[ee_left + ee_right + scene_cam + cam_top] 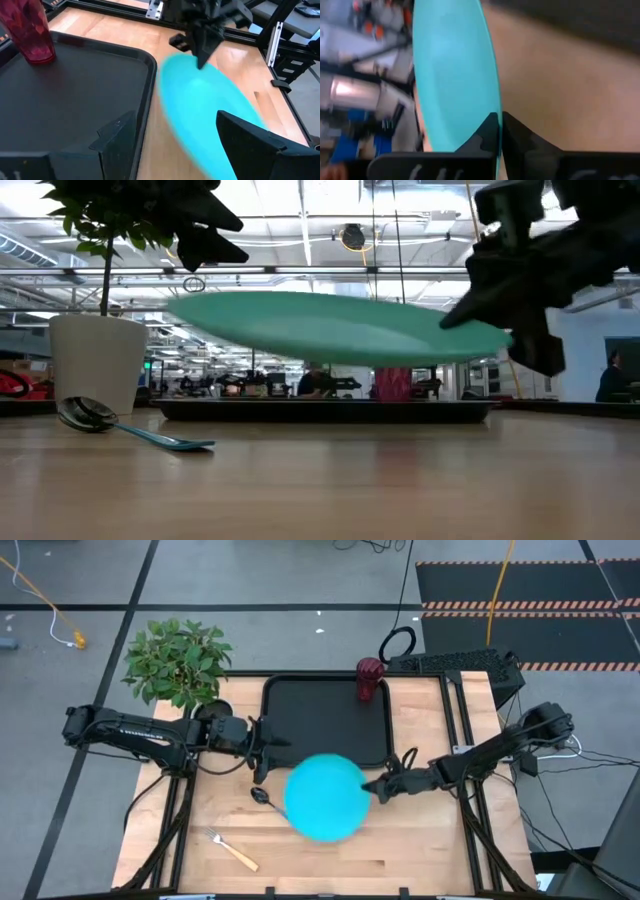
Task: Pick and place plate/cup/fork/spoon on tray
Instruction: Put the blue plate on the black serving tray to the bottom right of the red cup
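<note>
No readable text, labels, brands, numbers or signs anywhere; nothing printed on any dish or utensil in view; white marks on the arms are too small or blurred to read.

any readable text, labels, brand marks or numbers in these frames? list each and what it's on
None readable.
The plate, cup, tray, spoon and fork: no print shows on any of them.
Room behind the table, low view: lit signs and screens are too small and blurred to read.
Right wrist view: the coloured shapes beyond the plate are blurred; no lettering can be made out.
</note>
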Available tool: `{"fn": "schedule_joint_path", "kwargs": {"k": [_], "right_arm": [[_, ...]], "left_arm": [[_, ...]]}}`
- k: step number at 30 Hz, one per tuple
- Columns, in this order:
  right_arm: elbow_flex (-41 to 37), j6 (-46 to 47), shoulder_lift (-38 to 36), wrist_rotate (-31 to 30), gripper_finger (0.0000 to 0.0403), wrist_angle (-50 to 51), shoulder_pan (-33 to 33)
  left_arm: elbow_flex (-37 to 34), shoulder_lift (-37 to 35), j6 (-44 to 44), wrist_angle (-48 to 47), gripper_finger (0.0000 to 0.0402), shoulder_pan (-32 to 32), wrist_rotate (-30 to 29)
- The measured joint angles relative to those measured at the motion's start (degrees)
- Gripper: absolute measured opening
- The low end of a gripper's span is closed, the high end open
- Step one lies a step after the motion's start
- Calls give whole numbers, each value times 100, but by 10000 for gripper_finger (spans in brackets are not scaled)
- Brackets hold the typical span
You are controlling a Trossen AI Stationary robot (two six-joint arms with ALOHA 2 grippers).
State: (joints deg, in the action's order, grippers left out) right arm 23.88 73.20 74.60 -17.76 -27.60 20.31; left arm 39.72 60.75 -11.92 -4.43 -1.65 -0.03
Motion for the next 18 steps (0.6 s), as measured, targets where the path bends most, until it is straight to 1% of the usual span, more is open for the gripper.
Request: {"fn": "schedule_joint_path", "kwargs": {"k": [2,4,9,11,14,18], "right_arm": [[0,41,-76,-313,0,58,-63],[0,70,-123,-467,0,79,-195],[2,237,-131,-425,0,-34,-892],[4,177,-131,-167,0,-165,-1324],[7,3,-134,325,0,-298,-1961],[7,-286,-135,704,0,-283,-2717]], "left_arm": [[0,0,1,-12,278,0,0],[0,0,20,-7,278,0,0],[0,0,132,30,278,0,0],[0,0,227,36,278,0,-1],[0,0,596,63,278,1,-7],[0,0,1040,37,278,0,-10]]}}
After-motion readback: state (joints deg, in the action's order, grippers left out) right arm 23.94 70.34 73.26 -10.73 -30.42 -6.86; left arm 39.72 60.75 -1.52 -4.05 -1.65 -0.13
